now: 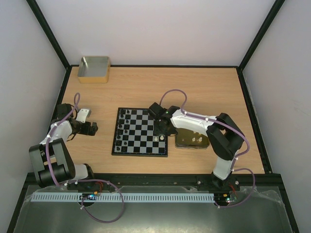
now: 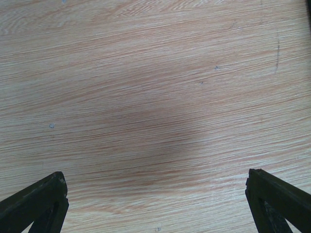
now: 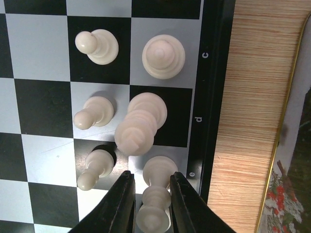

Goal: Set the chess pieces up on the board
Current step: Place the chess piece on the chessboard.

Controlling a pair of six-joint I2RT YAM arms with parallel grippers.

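Observation:
The board point(image 1: 140, 153) lies mid-table, with black chess pieces point(image 1: 123, 127) along its left side. My right gripper point(image 1: 160, 133) reaches over its right edge. In the right wrist view the right gripper point(image 3: 152, 187) is part open around a cream-white piece point(image 3: 158, 194) whose base stands on the pale square by the letter e. Beside it stand a taller white piece point(image 3: 141, 126), three white pawns point(image 3: 95, 167) and a round-topped white piece point(image 3: 164, 56). My left gripper point(image 1: 92, 127) rests left of the board; in its wrist view the left gripper point(image 2: 155, 177) is open over bare wood.
A shiny gold tin point(image 1: 192, 141) lies just right of the board, partly under my right arm; its rim point(image 3: 286, 126) shows in the right wrist view. A grey box with a tan rim point(image 1: 94, 69) stands at the back left corner.

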